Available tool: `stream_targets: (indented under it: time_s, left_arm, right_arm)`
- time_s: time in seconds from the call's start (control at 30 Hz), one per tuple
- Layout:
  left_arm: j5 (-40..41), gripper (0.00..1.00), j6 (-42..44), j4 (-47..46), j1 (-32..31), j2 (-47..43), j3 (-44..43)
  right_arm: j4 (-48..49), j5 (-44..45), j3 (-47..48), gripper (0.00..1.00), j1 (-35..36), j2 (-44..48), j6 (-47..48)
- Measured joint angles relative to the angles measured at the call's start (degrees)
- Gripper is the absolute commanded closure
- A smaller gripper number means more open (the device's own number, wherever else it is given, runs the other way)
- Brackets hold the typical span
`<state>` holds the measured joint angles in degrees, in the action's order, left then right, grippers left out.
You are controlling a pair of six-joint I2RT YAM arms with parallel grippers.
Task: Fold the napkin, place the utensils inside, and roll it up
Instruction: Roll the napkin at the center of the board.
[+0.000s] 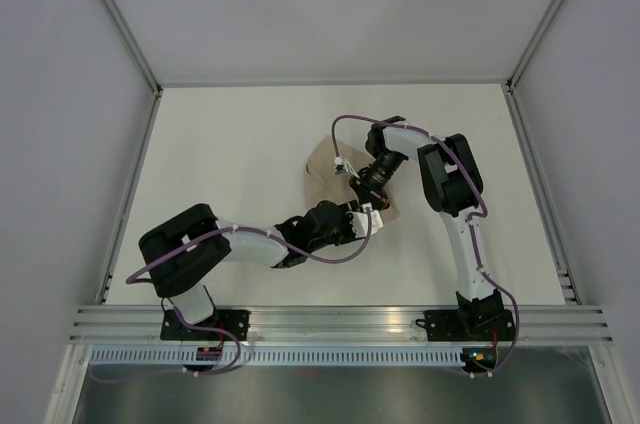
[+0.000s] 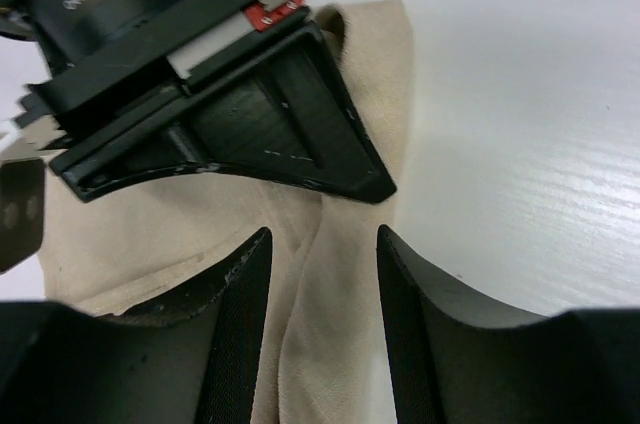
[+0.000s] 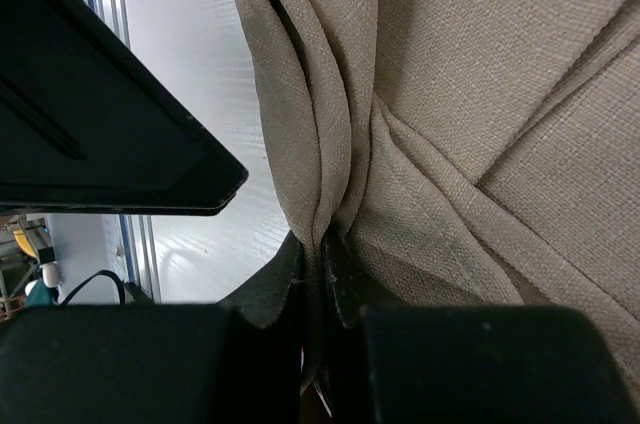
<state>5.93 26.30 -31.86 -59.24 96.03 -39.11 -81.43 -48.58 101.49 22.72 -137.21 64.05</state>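
Where the two arms meet over the middle of the table, the left arm (image 1: 250,239) lies low. It stretches rightward from its base, with its wrist aimed at the beige woven cloth napkin (image 1: 322,166). Its jaws stand apart, with one black finger (image 2: 235,324) on each side of a raised fold, and the cloth between them is not pinched. The right arm (image 1: 455,214) rises from its base, bends at a high elbow and reaches back left and down onto the cloth. Its jaws are closed tight on a gathered ridge of the napkin, which fans out beyond them in pleats.

From above, both wrists cover part of the napkin. Much of its left and far side and a sliver at its near right show, but its full outline cannot be made out. In the left wrist view, the right arm's black housing with a red tab hides the upper part of the cloth. Whether the pinched ridge is lifted clear of the surface cannot be told.

The smooth white table (image 1: 230,154) is enclosed by plain white walls (image 1: 60,94) with slim aluminium posts at the corners. A ribbed aluminium rail (image 1: 330,322) along the near edge carries both bases. Purple cables (image 1: 345,122) loop along the arms.
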Motion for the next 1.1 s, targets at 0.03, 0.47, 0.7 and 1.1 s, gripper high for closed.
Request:
stream_targets:
  time_s: [0.03,0.47,0.7,1.1]
  left_arm:
    - [0.02,0.48,0.46,0.57,-0.28,0.42,-0.15]
    - [5.4,0.45,5.79,3.13,-2.64,6.54,-2.89]
    - [7.52,0.49,8.04,2.99,-2.67,8.48,-4.9]
    - [5.55,0.98,8.5,11.17,-2.89,9.99,-9.44]
  right_arm:
    - [-0.33,-0.07,0.33,1.0,-0.04,-0.26,0.0]
    - [-2.12,-0.92,1.92,1.0,-0.46,-1.99,-0.81]
    - [-3.61,-0.98,3.45,0.99,-0.46,-3.17,-0.85]
    - [-4.13,-0.7,4.0,0.98,-0.83,-3.54,-1.25]
